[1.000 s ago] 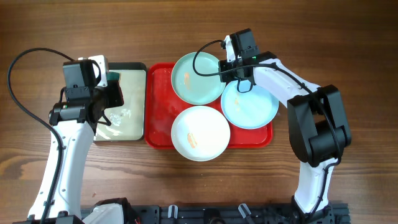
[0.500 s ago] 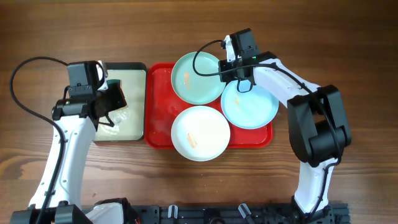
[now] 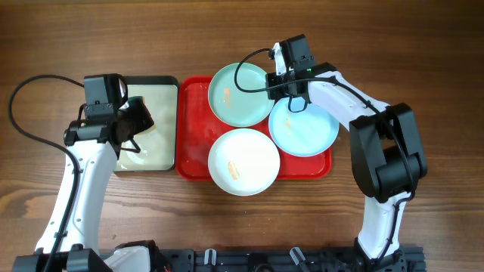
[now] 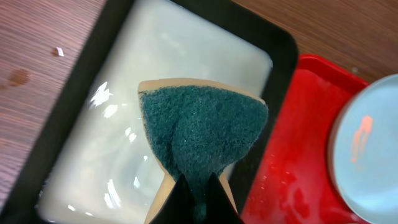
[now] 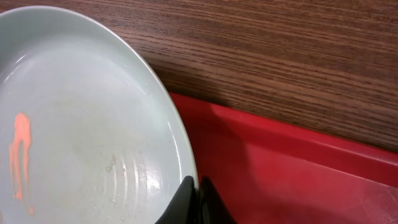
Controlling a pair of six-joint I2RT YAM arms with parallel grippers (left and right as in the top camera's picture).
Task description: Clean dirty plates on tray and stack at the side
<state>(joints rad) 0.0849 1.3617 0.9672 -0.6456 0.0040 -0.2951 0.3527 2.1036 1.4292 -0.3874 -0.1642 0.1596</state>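
Plates (image 3: pixel 253 172) set on the tray (image 3: pixel 193 128), one gripped at its rim.
Three are laid on the tray: a blue plate (image 3: pixel 240 92) at the far edge, a second blue plate (image 3: pixel 305 128) at the right edge, a white plate (image 3: pixel 240 157) at the near edge. The far one's rim is pinched by the right gripper (image 5: pixel 196 194), jaws closed on it. Left of the tray, a sponge (image 4: pixel 202 127) is clamped by the left gripper (image 4: pixel 198 186) over a small tray (image 3: pixel 151 78).

The left hand (image 4: pixel 198 185) hides the lower end of the sponge (image 4: pixel 202 127), and the picture's edge crops both
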